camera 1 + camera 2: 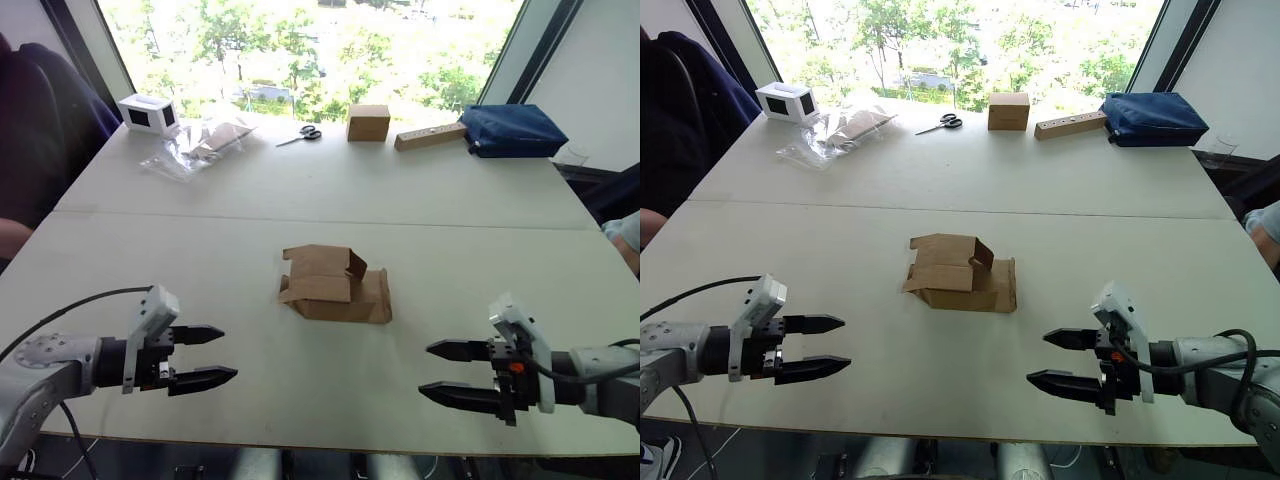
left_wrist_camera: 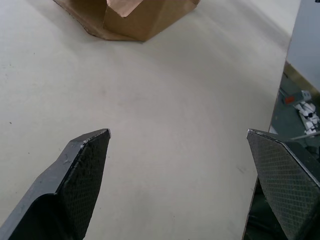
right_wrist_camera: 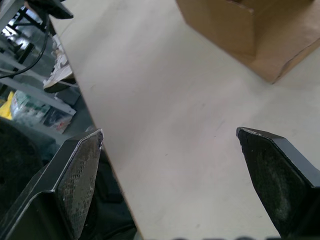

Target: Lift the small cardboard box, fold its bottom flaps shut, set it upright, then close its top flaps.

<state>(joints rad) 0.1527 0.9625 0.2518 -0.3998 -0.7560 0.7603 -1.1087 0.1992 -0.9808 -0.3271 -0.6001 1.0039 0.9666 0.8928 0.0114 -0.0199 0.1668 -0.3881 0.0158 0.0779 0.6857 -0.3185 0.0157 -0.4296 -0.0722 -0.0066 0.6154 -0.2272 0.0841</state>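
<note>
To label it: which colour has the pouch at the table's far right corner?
Dark blue; the pouch shows best in the left eye view.

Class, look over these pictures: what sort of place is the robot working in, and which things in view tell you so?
Probably an office or meeting room used as a test space: a wide pale table beside a big window onto trees, with scissors, a blue bag and a small cardboard box laid out.
</note>
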